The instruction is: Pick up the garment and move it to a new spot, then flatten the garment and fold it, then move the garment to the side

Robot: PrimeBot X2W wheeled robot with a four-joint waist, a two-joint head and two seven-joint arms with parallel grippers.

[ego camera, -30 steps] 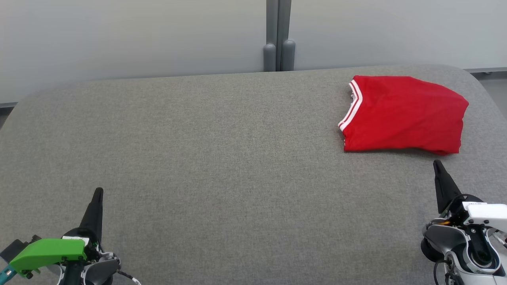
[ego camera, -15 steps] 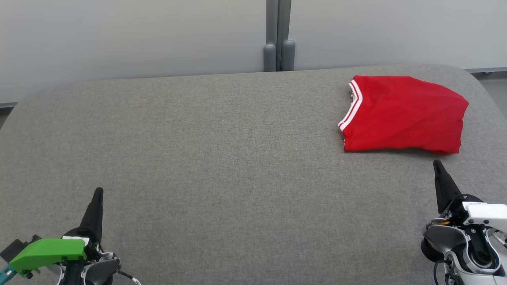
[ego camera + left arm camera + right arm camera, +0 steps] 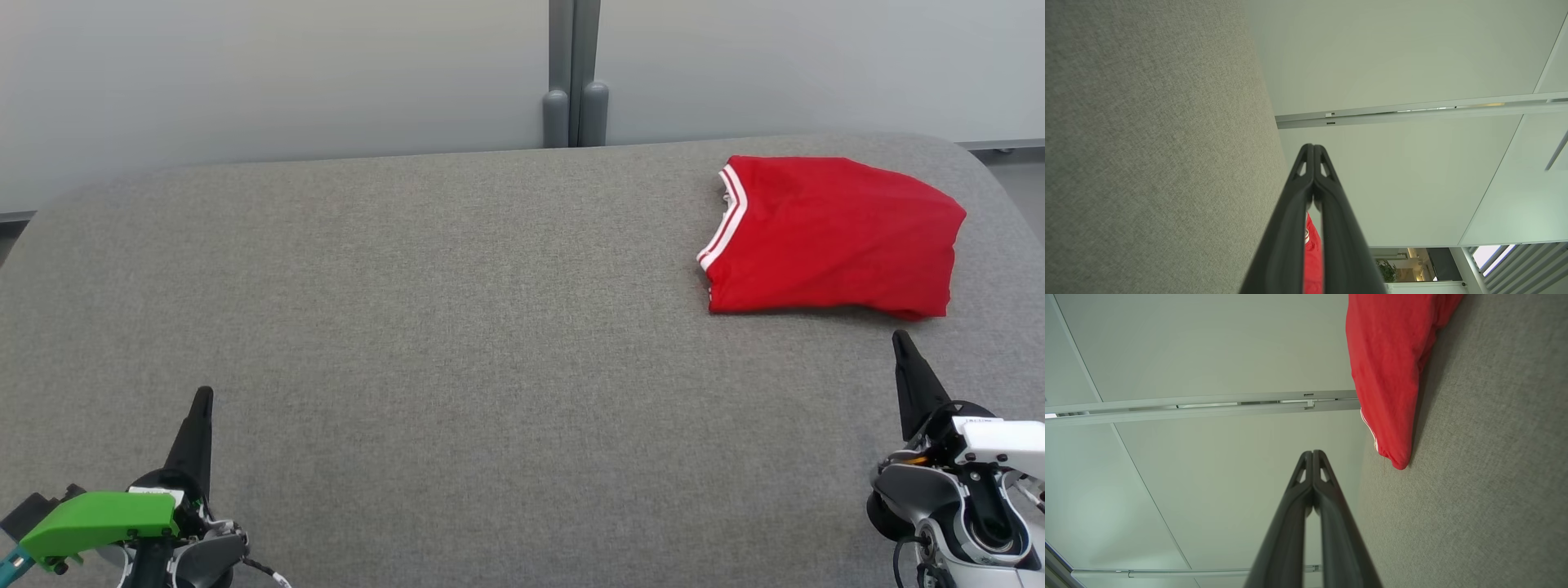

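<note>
- Nothing has shifted since the earlier head pictures: both grippers and the garment lie exactly where they were.
- Nearest, at 7 o'clock in the head view, the left gripper (image 3: pixel 202 398) rises as a single dark tapered spike from a wrist capped by a glossy green plastic cover (image 3: pixel 98 518). Its wrist view shows two matte black fingers, each with a small slot near the tip, pressed together and holding nothing.
- At 4 o'clock the right gripper (image 3: pixel 899 336) stands on a white and grey housing (image 3: pixel 1000 441). Its two fingers also meet tip to tip and are empty, as its own wrist view shows.
- Beneath both spreads one table (image 3: pixel 457 310), covered in grey woven cloth and rounded at its far corners.
- At 2 o'clock lies the one garment (image 3: pixel 833 237), a soft, lightly creased red shirt folded into a rough rectangle. Its collar band carries two white stripes and faces 9 o'clock. It sits just beyond the right gripper's tip, without touching it.
- Farthest, at 12 o'clock, two round-topped grey posts (image 3: pixel 575 114) stand at the seam of the smooth pale wall panels (image 3: pixel 286 73).
</note>
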